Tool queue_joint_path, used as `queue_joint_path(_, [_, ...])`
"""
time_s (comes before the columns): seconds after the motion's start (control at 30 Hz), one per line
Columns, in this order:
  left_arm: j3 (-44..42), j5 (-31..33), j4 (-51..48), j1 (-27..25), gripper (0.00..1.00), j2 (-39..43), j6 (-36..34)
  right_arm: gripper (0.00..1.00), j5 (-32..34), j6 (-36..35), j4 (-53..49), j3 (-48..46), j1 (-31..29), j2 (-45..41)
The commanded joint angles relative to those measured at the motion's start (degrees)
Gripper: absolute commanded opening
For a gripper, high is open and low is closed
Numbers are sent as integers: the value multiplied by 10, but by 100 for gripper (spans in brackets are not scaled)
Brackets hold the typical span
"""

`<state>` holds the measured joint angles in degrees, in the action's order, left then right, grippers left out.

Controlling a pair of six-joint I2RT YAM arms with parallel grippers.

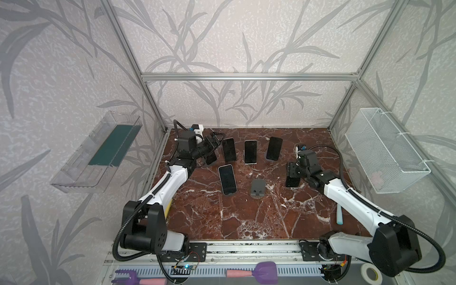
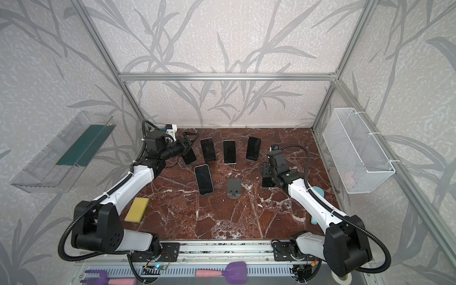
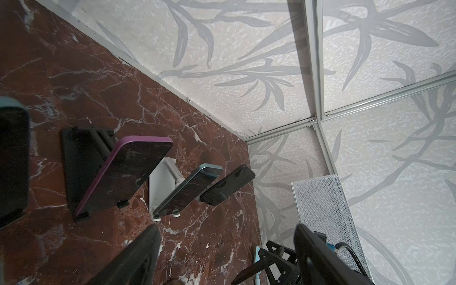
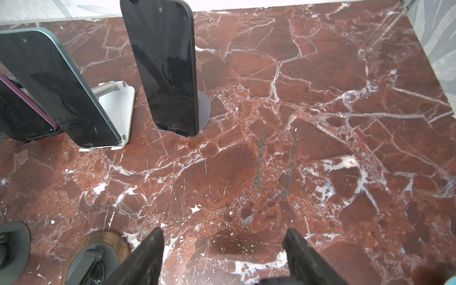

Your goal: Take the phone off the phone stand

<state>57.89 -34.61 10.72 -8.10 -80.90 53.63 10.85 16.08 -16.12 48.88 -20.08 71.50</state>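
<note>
You are past the approach, by my reading: a phone is already gripped in the right gripper. The left gripper (image 3: 227,228) hangs at about 11 o'clock over the red-brown marble tabletop (image 1: 246,217). Its black fingers (image 3: 140,256) are spread with nothing between them, just beside the dark-screened phone (image 1: 211,158) at the left end of the back row. That phone leans on a stand mostly hidden under the wrist, and I do not take it as your target now.

The left forearm reaches in from 8 o'clock, with the wrist bent so the fingers point along the row toward 3 o'clock rather than down at the phone. To grip that phone you would need to turn the wrist toward the phone's upper edge and straddle its long sides. Then pinch, and lift along the lean so the stand's lip does not catch.

The right gripper (image 4: 224,231) sits low at 2 o'clock, closed on a dark phone (image 1: 293,182) that it holds above the table. A small grey phone stand (image 1: 258,188) sits empty near the centre.
</note>
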Motion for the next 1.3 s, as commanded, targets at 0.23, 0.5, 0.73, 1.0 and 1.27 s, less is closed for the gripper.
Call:
queue_joint_path(0.23, [-8,-5,16,-2,85,12,11,60,-69,-38,-53,79,42,76])
queue_joint_path(0.5, [-6,-1,7,-2,85,19,1,61,-84,-46,-79,109,51,146])
queue_joint_path(0.73, [-7,-5,10,-3,85,12,5,61,-73,-60,-117,130,65,198])
queue_joint_path(1.0, [-7,-4,12,-3,85,13,6,63,-42,-91,-169,185,92,255])
queue_joint_path(1.27, [-6,-4,9,-2,85,14,4,65,-36,-91,-181,208,96,301])
